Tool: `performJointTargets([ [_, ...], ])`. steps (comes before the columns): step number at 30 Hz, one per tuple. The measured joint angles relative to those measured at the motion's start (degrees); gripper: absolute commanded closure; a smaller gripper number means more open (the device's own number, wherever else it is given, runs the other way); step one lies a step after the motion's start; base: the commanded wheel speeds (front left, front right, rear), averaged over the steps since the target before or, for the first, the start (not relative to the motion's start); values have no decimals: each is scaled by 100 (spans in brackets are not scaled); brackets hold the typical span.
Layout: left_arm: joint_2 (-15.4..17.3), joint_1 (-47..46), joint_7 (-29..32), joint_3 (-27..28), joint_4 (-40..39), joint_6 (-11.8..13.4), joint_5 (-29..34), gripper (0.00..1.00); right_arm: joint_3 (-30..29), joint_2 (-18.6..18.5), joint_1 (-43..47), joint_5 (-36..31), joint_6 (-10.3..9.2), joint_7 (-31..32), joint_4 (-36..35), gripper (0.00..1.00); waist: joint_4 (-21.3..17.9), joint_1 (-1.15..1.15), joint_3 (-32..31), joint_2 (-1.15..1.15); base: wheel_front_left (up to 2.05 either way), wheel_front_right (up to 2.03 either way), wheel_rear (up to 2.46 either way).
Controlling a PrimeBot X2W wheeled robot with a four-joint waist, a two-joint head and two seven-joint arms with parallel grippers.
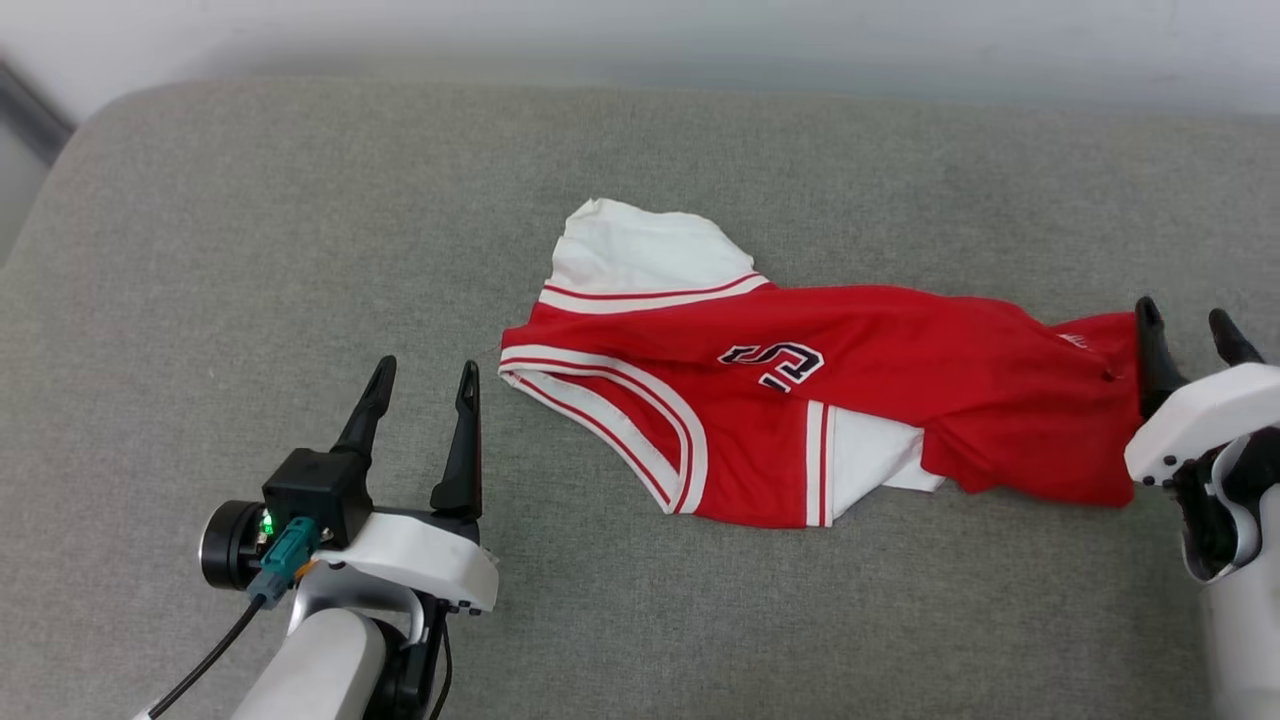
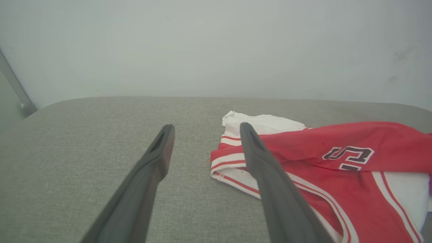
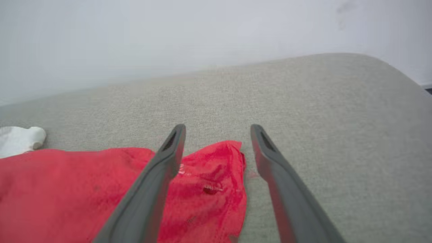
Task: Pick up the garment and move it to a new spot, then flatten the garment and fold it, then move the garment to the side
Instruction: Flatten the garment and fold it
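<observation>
- The garment [image 1: 930, 400] lies rumpled on the grey fabric surface [image 1: 250, 220], with a pale wall [image 2: 216, 44] at 12 o'clock.
- Red body, white sleeves, striped trim, black "S".
- My left gripper [image 1: 427, 366], at 9 o'clock of it: wide, empty.
- My right gripper [image 1: 1185, 318], at 3 o'clock: wide, at its red edge.
</observation>
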Motion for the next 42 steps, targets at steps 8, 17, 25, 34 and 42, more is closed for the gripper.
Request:
performJointTargets([
  [8, 41, 194, 45, -63, 36, 49, -2, 0, 383, 22, 704, 466, 0, -268, -515, 0, -133, -1, -470, 0, 0, 0, 0],
  [17, 136, 309, 157, -143, -127, 75, 1, 0, 1269, -419, 1308, 820, 0, 2460, -1532, 0, -286, -1, -727, 0, 0, 0, 0],
  [25, 101, 93, 178, -237, -250, 51, 38, 0, 1996, -692, 923, 1013, 0, 3752, -1562, 0, -87, -1, -257, 0, 0, 0, 0],
  [34, -5, -123, 71, -261, -81, -11, 35, 0, 2432, -933, 283, 1330, 5, 3990, -766, 100, 196, -2, 147, 0, 0, 0, 0],
  [42, -118, -218, 15, -365, 67, -100, 29, 0, 2046, -1006, -355, 937, 1, 3729, -1338, 100, 361, -1, 100, 0, 0, 0, 0],
])
